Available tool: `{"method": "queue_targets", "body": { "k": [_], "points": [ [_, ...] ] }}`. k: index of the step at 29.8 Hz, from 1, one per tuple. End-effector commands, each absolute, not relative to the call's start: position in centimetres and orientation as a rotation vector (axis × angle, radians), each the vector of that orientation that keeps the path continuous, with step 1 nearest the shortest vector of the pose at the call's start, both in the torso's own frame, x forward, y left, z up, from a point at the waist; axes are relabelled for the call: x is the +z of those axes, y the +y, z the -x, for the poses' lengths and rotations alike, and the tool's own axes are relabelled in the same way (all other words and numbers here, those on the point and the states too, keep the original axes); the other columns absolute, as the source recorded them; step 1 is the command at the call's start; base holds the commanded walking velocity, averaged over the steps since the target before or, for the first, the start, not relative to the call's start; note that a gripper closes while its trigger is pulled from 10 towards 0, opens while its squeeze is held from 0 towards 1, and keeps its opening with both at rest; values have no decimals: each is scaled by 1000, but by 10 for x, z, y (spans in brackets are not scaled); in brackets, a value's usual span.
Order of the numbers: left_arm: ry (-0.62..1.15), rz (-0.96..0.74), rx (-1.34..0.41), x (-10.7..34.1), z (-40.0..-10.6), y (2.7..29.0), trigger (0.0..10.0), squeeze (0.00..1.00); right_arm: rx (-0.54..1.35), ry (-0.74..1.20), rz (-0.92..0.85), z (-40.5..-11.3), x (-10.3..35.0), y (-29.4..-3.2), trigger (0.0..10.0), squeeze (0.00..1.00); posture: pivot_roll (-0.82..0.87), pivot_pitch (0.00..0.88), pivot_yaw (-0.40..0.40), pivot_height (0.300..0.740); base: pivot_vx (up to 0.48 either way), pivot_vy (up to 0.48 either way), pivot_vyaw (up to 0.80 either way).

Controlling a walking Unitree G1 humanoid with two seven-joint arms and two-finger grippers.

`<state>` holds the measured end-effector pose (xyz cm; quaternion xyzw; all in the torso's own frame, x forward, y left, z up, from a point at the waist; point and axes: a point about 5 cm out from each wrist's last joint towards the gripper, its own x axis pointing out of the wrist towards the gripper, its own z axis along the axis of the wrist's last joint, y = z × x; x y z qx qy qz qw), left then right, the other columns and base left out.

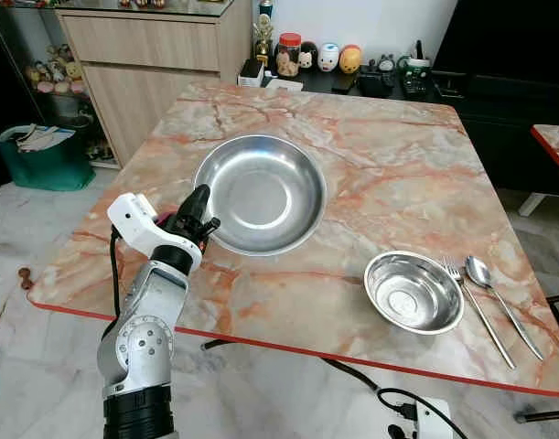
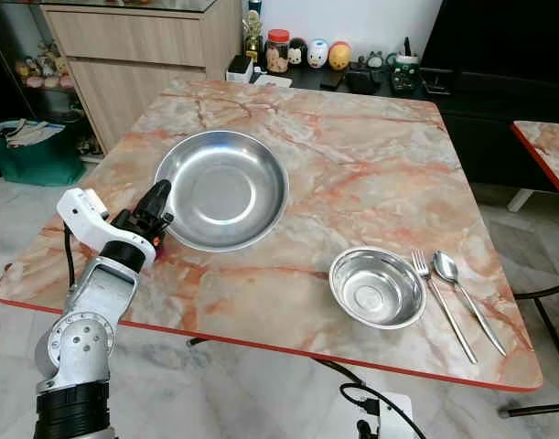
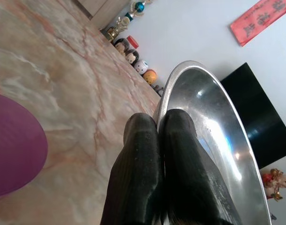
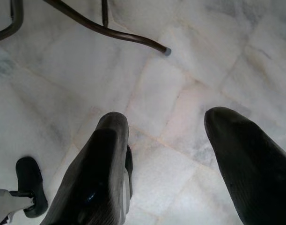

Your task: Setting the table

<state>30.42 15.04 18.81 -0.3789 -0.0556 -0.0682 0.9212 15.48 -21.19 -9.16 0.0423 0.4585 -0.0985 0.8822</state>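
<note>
The left gripper [image 1: 203, 208] is closed on the near left rim of the large steel plate [image 1: 261, 192], its two black fingers [image 3: 154, 154] pressed together with the thin rim pinched between them. The plate is seen held up above the marble table [image 1: 389, 155], toward its left half. Nearer the front right edge a small steel bowl [image 1: 413, 292] is set, and just beside it, to the right, a fork [image 1: 476, 306] and a spoon [image 1: 499, 300] are laid side by side, apart from the bowl. The right gripper [image 4: 175, 154] is held over the pale tiled floor [image 4: 180, 70] with its fingers spread apart and nothing between them. A purple rounded object [image 3: 11, 145] is seen close to the left wrist camera
</note>
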Motion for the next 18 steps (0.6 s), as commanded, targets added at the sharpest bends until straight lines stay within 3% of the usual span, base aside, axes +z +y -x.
{"method": "queue_targets", "body": {
  "k": [1, 8, 14, 18],
  "points": [
    [-170, 766, -171, 202, -303, 146, 10000, 0, -236, 958, -109, -152, -92, -214, 10000, 0, 128, 0, -65, 740, 0, -360, 0],
    [-173, 765, -170, 203, -305, 146, 10000, 0, -236, 969, -110, -151, -93, -214, 10000, 0, 128, 0, -67, 740, 0, -361, 0],
    [-179, 759, -175, 204, -306, 146, 10000, 0, -240, 970, -124, -150, -93, -214, 10000, 0, 127, 0, -66, 740, 0, -361, -623],
    [-178, 760, -177, 203, -306, 146, 10000, 0, -239, 968, -125, -150, -93, -214, 10000, 0, 124, 0, -63, 740, 0, -367, -219]
  ]
}}
